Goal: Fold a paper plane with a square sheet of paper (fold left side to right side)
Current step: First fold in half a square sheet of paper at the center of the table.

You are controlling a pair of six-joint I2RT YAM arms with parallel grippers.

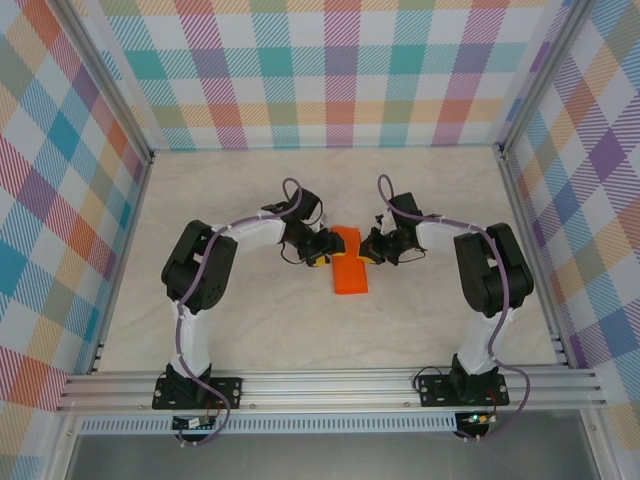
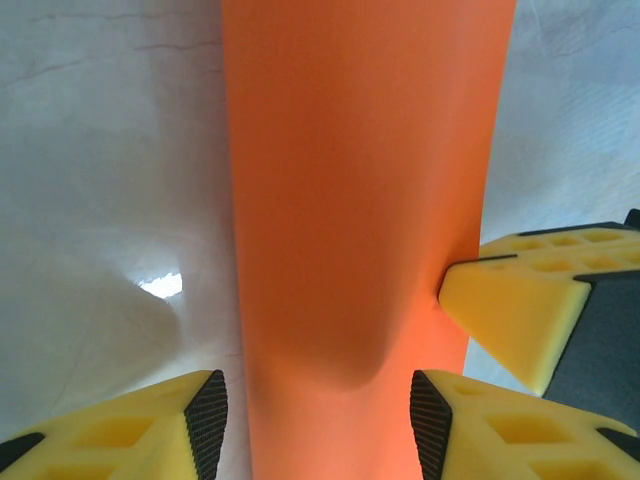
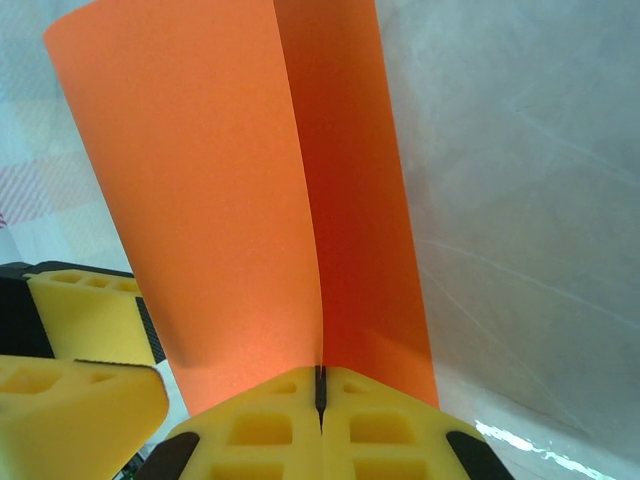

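The square sheet of paper [image 1: 350, 272] lies mid-worktop, folded into a narrow strip whose long edges run near to far. One flap curls up off the lower layer, and its right-hand edge stops short of the lower layer's. The right end effector [image 3: 320, 395] is clamped tight on that edge about midway along the strip. The left end effector [image 2: 318, 400] stands about half open on the left, its fingers straddling the strip; they seem just clear of it, though that is hard to judge. The strip's near end lies free. Bare worktop [image 1: 250, 190] spreads on every side out to the checked walls [image 1: 340, 70].
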